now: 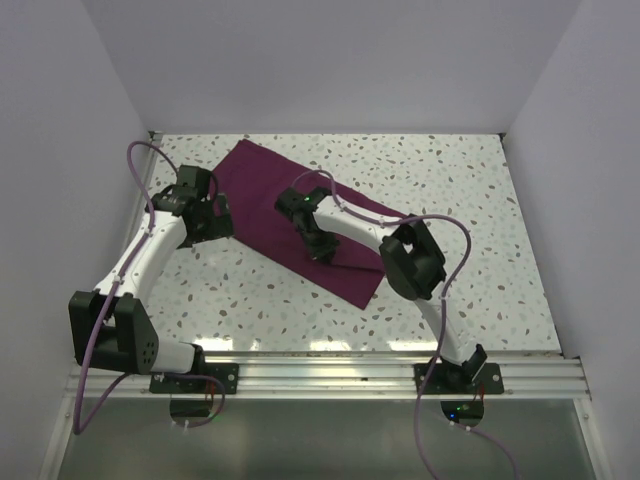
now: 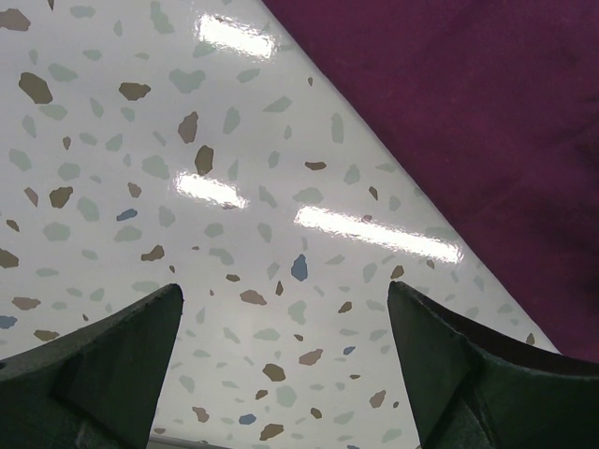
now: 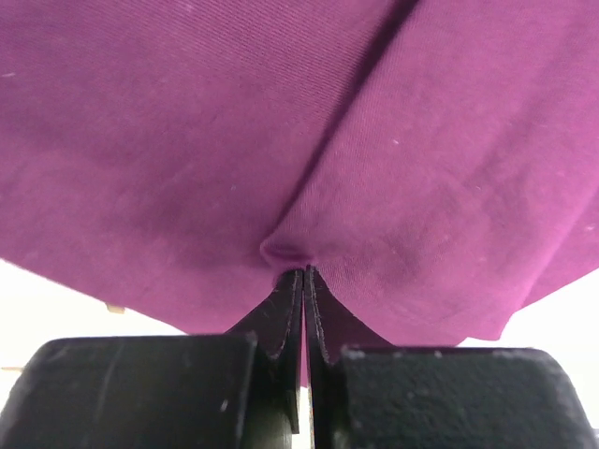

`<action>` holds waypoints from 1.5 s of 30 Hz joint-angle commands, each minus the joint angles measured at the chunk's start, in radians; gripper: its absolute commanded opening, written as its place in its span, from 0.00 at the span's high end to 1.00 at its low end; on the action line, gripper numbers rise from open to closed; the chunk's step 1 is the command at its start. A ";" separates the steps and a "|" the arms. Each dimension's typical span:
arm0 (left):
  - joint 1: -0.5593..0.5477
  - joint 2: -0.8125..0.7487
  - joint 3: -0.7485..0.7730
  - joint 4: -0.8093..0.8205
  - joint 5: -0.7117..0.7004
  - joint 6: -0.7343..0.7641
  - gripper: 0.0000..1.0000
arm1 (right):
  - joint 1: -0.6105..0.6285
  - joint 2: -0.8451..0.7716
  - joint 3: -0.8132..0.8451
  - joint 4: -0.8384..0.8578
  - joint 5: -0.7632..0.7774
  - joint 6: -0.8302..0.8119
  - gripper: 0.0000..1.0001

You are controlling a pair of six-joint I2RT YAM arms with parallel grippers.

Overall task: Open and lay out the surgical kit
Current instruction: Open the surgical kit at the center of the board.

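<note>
Right wrist view alone shows the right tool (image 3: 305, 281) closed tight on a small pucker of purple cloth (image 3: 281, 140). Top view sets the cloth mid-frame on the speckled bench (image 1: 480, 200), the right arm (image 1: 355, 222) covering part. Left wrist view has the left tool (image 2: 285, 299) spread wide over bare bench beside the cloth's edge.

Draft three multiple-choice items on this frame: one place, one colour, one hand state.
1. Where is the left hand? A) over bare table beside the cloth B) on the cloth's middle C) off the table
2. What colour is the cloth? A) green B) dark purple C) white
3. The right hand is: A) wide open B) out of view C) shut on a cloth fold

1 A: speckled table shows between its open jaws, cloth to one side.
2 B: purple in every view.
3 C: jaws meet, pinching a raised fold.
</note>
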 commanded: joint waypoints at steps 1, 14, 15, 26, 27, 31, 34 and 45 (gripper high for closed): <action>-0.002 -0.029 0.030 -0.011 -0.012 0.005 0.05 | -0.001 0.021 0.026 -0.001 0.015 -0.009 1.00; -0.002 -0.160 0.180 -0.153 -0.063 -0.044 0.04 | 0.013 -0.192 0.015 -0.004 -0.023 -0.015 1.00; -0.002 -0.176 0.211 -0.185 -0.066 -0.062 0.04 | 0.027 -0.209 0.010 -0.010 -0.035 -0.013 1.00; -0.002 -0.290 0.387 -0.400 -0.130 -0.164 0.03 | 0.269 -0.463 -0.086 -0.008 -0.209 -0.001 1.00; -0.002 -0.295 0.416 -0.435 -0.132 -0.181 0.03 | 0.300 -0.489 -0.104 -0.004 -0.221 0.004 1.00; -0.002 -0.337 0.458 -0.477 -0.153 -0.201 0.04 | 0.487 -0.606 -0.253 0.057 -0.269 0.040 1.00; -0.002 -0.391 0.456 -0.477 -0.132 -0.219 0.03 | 0.590 -0.709 -0.417 0.116 -0.333 0.083 1.00; -0.002 -0.422 0.386 -0.477 -0.110 -0.294 0.03 | 0.694 -0.835 -0.711 0.093 -0.231 0.175 0.02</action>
